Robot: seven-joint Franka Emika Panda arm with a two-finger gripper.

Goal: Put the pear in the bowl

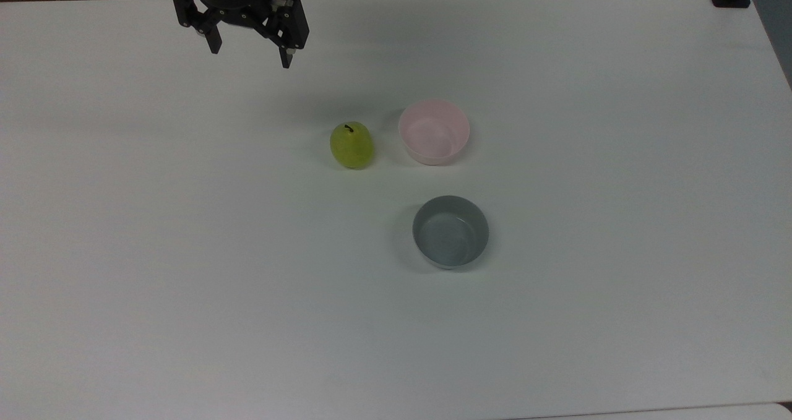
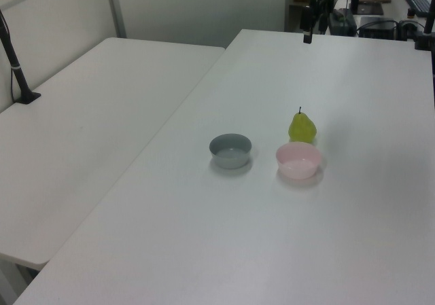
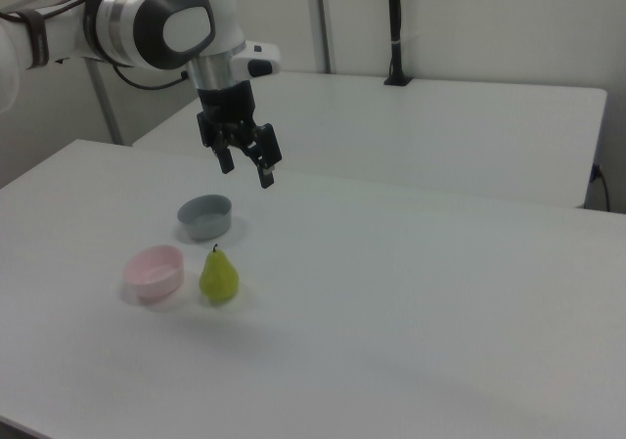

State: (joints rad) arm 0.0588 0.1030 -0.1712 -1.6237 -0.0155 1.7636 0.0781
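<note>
Nearest to the camera in the top view was seen a grey bowl (image 1: 450, 232), standing upright on the white counter (image 1: 185, 253); it held nothing; behind it, toward the top view's upper edge, the pink bowl (image 1: 434, 131) was placed, also upright and with nothing inside; the two bowls were near each other but not touching. Just beside the pink bowl, on the top view's left, the pear (image 1: 351, 145) was standing on the counter with its dark stem pointing up; a narrow gap was kept between fruit and bowl; in the right view the pear (image 3: 219, 277) was seen on the right view's right of the pink bowl (image 3: 155, 270), with the grey bowl (image 3: 204, 215) behind them both. In the left view the pear (image 2: 302, 126) was found just behind the pink bowl (image 2: 298, 160), and the grey bowl (image 2: 230, 150) on the left view's left.

The tool (image 1: 250, 52) was held in the air, well apart from the pear, toward the top view's upper left; its two black fingers were spread wide and nothing was held between them; in the right view the tool (image 3: 245, 170) was hanging above the counter, nearer the camera than the grey bowl, pointing downward.
</note>
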